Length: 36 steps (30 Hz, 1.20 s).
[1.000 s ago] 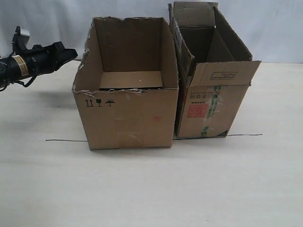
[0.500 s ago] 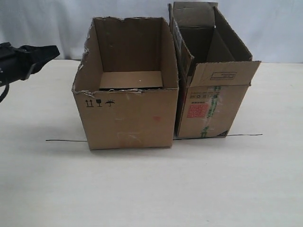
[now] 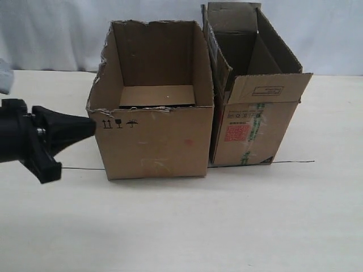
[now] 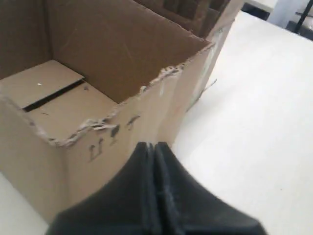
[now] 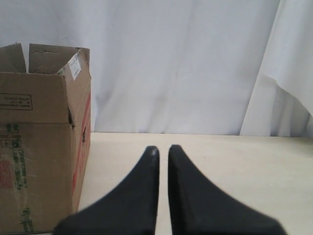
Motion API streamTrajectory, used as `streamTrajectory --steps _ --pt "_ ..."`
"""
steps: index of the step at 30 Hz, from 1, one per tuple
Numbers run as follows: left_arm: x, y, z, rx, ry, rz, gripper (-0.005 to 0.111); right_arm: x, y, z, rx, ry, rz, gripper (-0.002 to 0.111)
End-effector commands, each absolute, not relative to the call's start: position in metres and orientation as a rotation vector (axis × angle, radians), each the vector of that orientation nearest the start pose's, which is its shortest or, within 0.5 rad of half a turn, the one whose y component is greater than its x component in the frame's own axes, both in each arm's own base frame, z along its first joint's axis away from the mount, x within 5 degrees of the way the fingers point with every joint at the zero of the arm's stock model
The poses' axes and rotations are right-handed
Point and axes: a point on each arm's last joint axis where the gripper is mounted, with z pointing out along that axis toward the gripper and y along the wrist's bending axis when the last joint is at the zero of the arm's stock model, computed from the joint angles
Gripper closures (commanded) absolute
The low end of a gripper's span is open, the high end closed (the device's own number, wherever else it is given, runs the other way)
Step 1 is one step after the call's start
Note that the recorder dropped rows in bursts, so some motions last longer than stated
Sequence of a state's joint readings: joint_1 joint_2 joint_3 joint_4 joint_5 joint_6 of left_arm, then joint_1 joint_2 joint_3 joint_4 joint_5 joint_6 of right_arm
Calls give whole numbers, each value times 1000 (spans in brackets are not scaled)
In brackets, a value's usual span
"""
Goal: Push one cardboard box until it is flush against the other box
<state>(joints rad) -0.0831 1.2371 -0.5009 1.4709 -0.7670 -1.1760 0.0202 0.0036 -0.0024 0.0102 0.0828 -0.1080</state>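
A pale table [image 3: 238, 226] fills the scene, with a white curtain [image 3: 317, 34] hanging behind it. The cardboard box [image 3: 150, 141] stands upright near the middle of the table, wide and open at the top, its torn rim ragged along the front and left edges. Just beside it on the right stands the other box [image 3: 255, 122], taller and narrower, with its flaps up and one front flap folded outward. A dark sliver shows between the two cartons at the front, so I cannot tell whether their walls meet. The other box's front face sits a little further back than the wide carton's. The left arm reaches in low from the left edge, roughly level with the table, and the left gripper [image 3: 91, 127] points at the wide carton's front left corner. Its black fingers [image 4: 146, 161] are pressed together with only a seam between them, and they hold nothing. Whether the tip touches the cardboard is unclear. The right gripper [image 5: 164, 149] hangs well to the right of the taller carton, pointing at the curtain, its fingers parted by a narrow slit and empty. A thin black line [image 3: 292, 162] runs across the table under both cartons. Small handling symbols [image 3: 118, 123] mark the wide carton, and a red label [image 3: 236, 133] marks the taller one.
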Motion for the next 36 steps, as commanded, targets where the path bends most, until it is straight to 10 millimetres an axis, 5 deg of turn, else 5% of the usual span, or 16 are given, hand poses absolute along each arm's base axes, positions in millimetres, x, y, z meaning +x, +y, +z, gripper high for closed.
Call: streamTrajectory --steps 1,7,12,21,36 --pt "193 -114 225 879 1944 -635 107 56 1 206 -88 1561 -64 103" --pt "199 -167 222 990 1973 -482 107 56 1 206 -88 1561 -64 103" --pt "233 -197 223 994 1975 -473 107 56 1 206 -88 1561 -64 103" --pt "253 -209 215 975 2005 -439 107 56 1 206 -88 1561 -64 103" --pt "258 -207 215 950 2014 -421 107 56 1 206 -88 1561 -64 103"
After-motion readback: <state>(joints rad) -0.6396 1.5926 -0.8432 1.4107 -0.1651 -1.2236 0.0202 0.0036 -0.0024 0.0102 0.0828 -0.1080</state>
